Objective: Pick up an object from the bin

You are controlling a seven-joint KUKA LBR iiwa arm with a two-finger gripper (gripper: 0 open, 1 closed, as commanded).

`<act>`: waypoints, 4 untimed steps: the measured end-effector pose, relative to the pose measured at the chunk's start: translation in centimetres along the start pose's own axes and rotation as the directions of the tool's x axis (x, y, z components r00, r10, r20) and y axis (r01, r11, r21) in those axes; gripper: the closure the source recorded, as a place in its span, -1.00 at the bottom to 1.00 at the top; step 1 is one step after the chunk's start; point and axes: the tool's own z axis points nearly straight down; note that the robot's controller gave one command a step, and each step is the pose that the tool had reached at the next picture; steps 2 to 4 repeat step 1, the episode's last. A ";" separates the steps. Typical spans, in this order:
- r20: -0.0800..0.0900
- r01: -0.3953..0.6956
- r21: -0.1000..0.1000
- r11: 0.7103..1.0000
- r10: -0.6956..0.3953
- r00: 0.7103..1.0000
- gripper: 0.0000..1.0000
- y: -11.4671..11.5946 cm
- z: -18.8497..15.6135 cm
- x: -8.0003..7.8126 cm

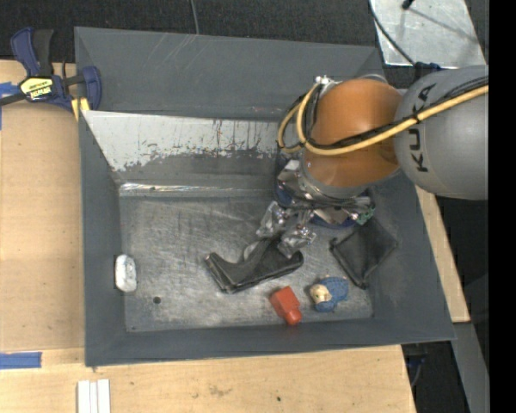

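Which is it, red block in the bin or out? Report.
In: the red block lies on the bin floor by the front wall, apart from the gripper.

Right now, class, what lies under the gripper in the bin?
A bent black flat piece lies under the gripper, its left end showing. Its upper part, and whatever lies beneath the orange wrist cover, is hidden.

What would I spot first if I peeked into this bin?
The big orange cover on the robot arm, at the far right of the bin, catches the eye first. Below it the jaws hang over a long black bent thing in the middle of the floor. Next comes the little red block near the front wall, with a small blue and tan thing beside it.
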 end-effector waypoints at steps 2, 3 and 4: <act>0.004 0.081 -0.003 0.997 -0.081 0.997 1.00 0.4 -12.3 0.3; 0.004 0.081 -0.003 0.997 -0.081 0.997 1.00 0.4 -12.3 0.3; 0.004 0.081 -0.003 0.997 -0.081 0.997 1.00 0.4 -12.3 0.3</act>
